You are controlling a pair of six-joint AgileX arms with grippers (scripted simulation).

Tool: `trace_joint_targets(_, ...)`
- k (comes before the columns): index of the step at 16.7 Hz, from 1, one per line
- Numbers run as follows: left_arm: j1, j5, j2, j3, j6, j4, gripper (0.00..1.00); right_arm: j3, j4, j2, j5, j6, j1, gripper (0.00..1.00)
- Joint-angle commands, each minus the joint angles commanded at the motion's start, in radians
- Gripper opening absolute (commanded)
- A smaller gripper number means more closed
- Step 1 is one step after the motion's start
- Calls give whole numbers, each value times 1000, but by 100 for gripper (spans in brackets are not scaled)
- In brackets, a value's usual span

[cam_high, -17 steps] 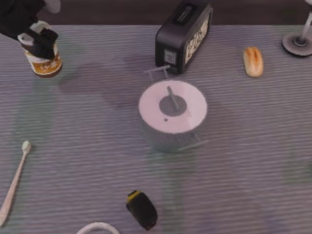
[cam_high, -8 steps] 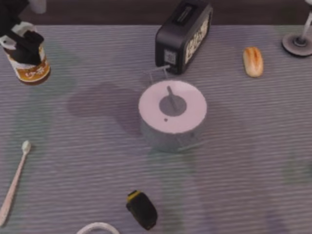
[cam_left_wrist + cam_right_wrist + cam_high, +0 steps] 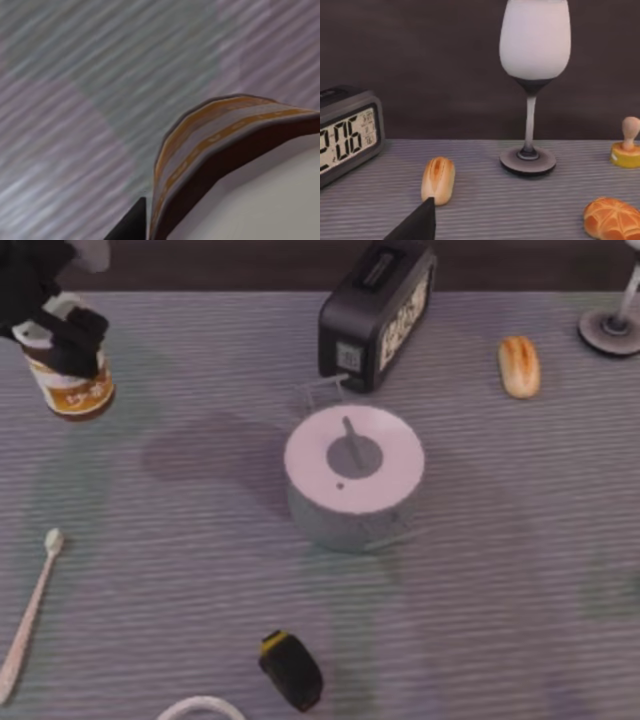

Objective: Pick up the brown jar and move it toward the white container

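A: Left gripper (image 3: 62, 328) up at the far-left corner of the table, clamped across the top of the brown jar (image 3: 72, 380), jar apparently off the cloth and tilted a touch.

B: Right arm? Out of the top view; only a dark fingertip (image 3: 417, 222) at the edge of its own wrist view. Fingers there: cannot tell.

A: White container (image 3: 354, 476) mid-table, well apart from the jar, lid on, grey knob up. Nothing of its inside on show.

B: Jar lidded too, so contents hidden. Left wrist view: just the orange-and-white label band (image 3: 210, 145) and white lid, close up, over bare cloth.

A: Best way through the carry, as a judgement: keep the squeeze firm, hold height, sweep right and a little forward, straighten the tilt.

B: 1 hazard on that line: the black clock (image 3: 378, 312) just behind the container, plus those thin wire handles (image 3: 392, 536). Better to stop just beside the near-left wall of the pot, short of touching.

A: Wine glass (image 3: 534, 75), bread roll (image 3: 519, 366), toothbrush (image 3: 30, 615) all far off the path. No trouble there.
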Motion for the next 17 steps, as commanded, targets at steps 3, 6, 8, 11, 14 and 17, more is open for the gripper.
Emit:
trace_joint_targets(3,-63,-53,-33,-90,-190,58,0,0,0,0,0,0,0,100)
trace_joint_targets(6,-139,-119,-77,-202,-433,130,0,0,0,0,0,0,0,100)
trace_joint_targets(8,-191,-163,-109,-279,-595,180,0,0,0,0,0,0,0,100)
trace_joint_targets(11,-258,-223,-154,-381,-786,247,0,0,0,0,0,0,0,100)
trace_joint_targets(14,-299,-259,-181,-444,-882,288,0,0,0,0,0,0,0,100)
trace_joint_targets(17,-304,-264,-186,-453,-894,293,0,0,0,0,0,0,0,100)
